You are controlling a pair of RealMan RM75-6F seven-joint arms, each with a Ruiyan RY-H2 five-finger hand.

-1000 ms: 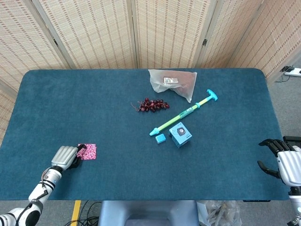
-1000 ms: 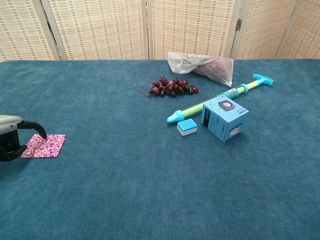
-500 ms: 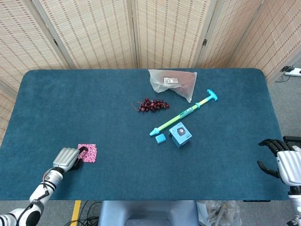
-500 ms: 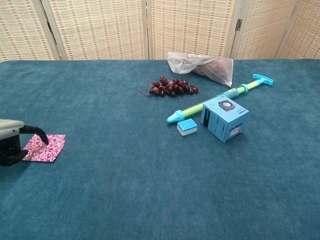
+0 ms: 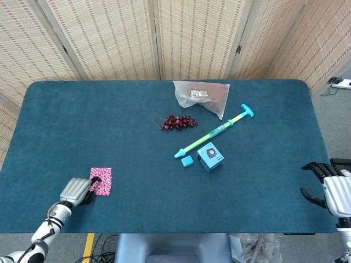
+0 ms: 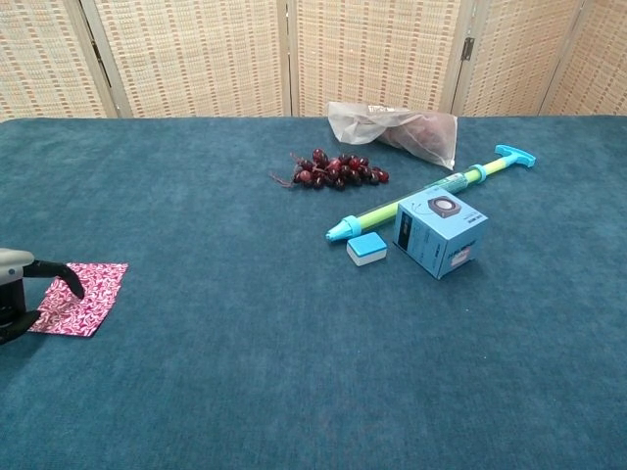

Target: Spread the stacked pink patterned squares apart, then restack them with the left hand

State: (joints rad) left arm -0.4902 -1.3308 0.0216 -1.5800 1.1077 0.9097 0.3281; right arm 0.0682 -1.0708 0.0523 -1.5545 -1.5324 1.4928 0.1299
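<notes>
The pink patterned squares (image 5: 102,176) lie flat near the table's front left, and together they form a patch longer than one square. In the chest view the squares (image 6: 88,290) run toward the near edge. My left hand (image 5: 76,190) sits just left of them at the front edge. One dark fingertip (image 6: 74,286) presses on the top square, with the thumb apart below it, and nothing is lifted. My right hand (image 5: 330,187) hovers off the table's front right corner, fingers spread and empty. It does not show in the chest view.
Mid-table lie a bunch of dark red grapes (image 5: 176,122), a plastic bag (image 5: 203,96), a green and blue pump (image 5: 216,130), a blue box (image 5: 210,156) and a small blue block (image 5: 187,160). All are far from the squares.
My left hand has drawn back toward the near edge with its fingertip on the squares. The pink patch has stretched longer toward me.
</notes>
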